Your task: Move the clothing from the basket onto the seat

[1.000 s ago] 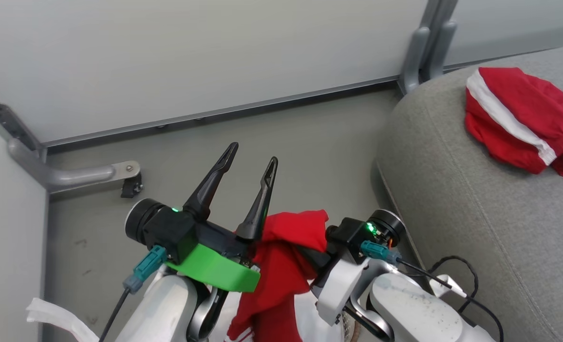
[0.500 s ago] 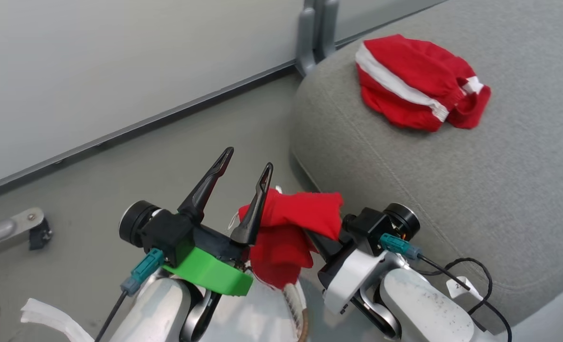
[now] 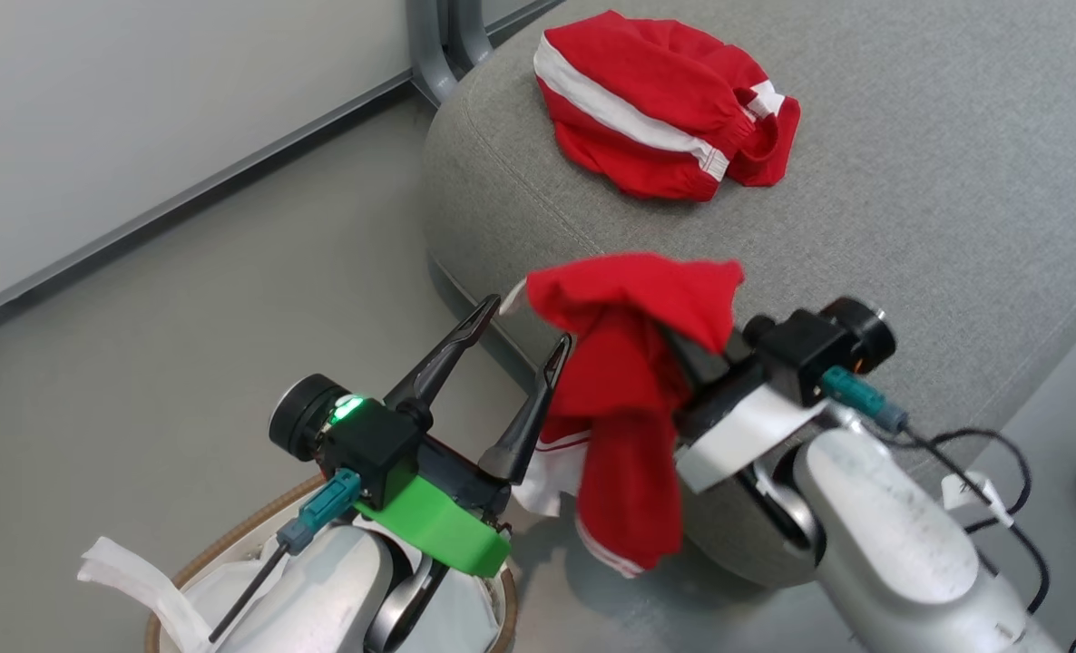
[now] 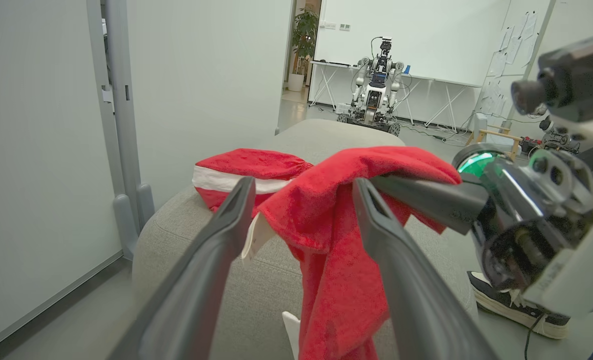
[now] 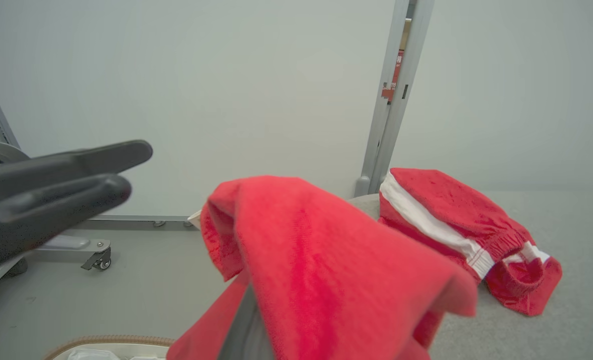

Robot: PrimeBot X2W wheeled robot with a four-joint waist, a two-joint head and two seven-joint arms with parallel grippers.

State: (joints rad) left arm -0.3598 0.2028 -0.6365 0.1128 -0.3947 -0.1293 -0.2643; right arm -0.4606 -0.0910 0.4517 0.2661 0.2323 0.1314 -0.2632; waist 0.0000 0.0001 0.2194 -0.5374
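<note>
Seat [image 3: 910,199]: grey, ahead and right of both grippers, rounded edge just past the right gripper [image 3: 688,352]. Floor [image 3: 184,317]: grey, ahead and left of the left gripper [image 3: 527,324]. Wall panel [image 3: 139,109] well beyond the left gripper.

Basket [image 3: 257,519]: below and behind the left gripper, under that arm, brown rim showing, white liner [image 3: 130,580] inside.

Striped piece [image 3: 656,118]: red with a white band, lying flat on the seat, well beyond the right gripper, apart from it.

Red garment [image 3: 629,390]: draped over the right gripper's fingers, hiding the tips, hanging down below them in front of the seat edge, clear of the basket, not on the seat. White trim at the low hem, small label at the upper left corner.

Right gripper: jaws together, pinching the red garment, raised at seat height.

Left gripper: jaws wide apart, nothing between them. It sits just left of the red garment; its right finger [image 3: 538,408] is right beside the cloth, contact cannot be told.

Shoe [image 4: 501,305] on the floor past the right gripper in the left wrist view.
</note>
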